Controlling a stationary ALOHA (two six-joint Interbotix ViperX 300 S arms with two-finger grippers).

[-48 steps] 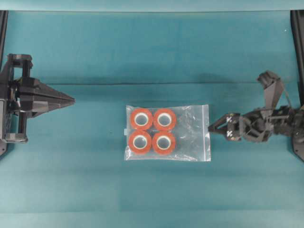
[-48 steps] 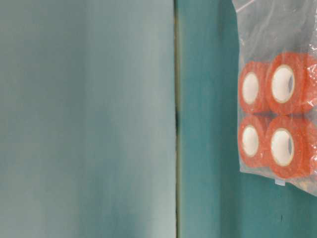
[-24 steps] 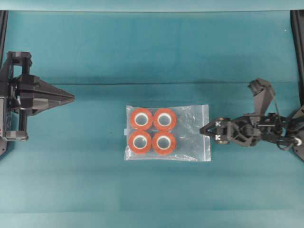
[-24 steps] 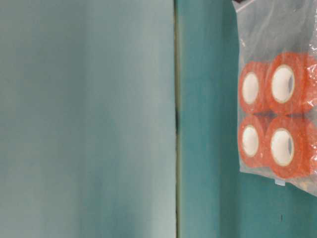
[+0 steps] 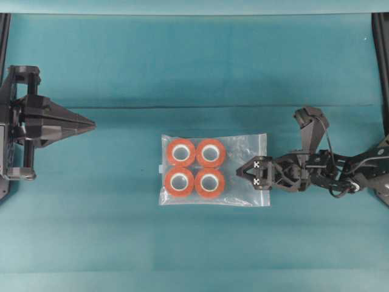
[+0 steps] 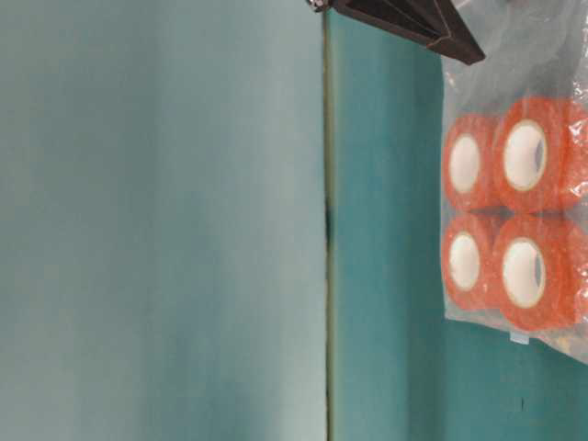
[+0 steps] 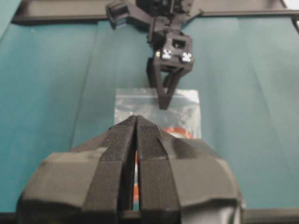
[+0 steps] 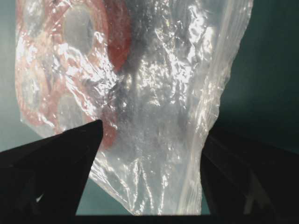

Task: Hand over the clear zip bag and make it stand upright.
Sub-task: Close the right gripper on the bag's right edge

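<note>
The clear zip bag (image 5: 243, 152) lies flat mid-table, with orange-red tape rolls (image 5: 194, 168) filling its left half. My right gripper (image 5: 242, 171) reaches in from the right, low over the bag's empty zip end. In the right wrist view its fingers (image 8: 70, 154) stand wide apart, open, with the crinkled bag (image 8: 154, 93) between them. One dark finger (image 6: 404, 18) shows above the bag (image 6: 478, 83) in the table-level view. My left gripper (image 5: 92, 126) waits far left, shut and empty, pointing at the bag (image 7: 133, 103); its tips (image 7: 136, 118) meet.
A teal cloth covers the table, with a fold line (image 5: 182, 107) running across behind the bag. Black frame rails (image 5: 380, 61) stand at the left and right edges. The left half of the table-level view is a blurred pale wall (image 6: 156, 220).
My right gripper has moved left, from just beyond the bag's right edge to over its zip end. The bag and the left arm have stayed put.
</note>
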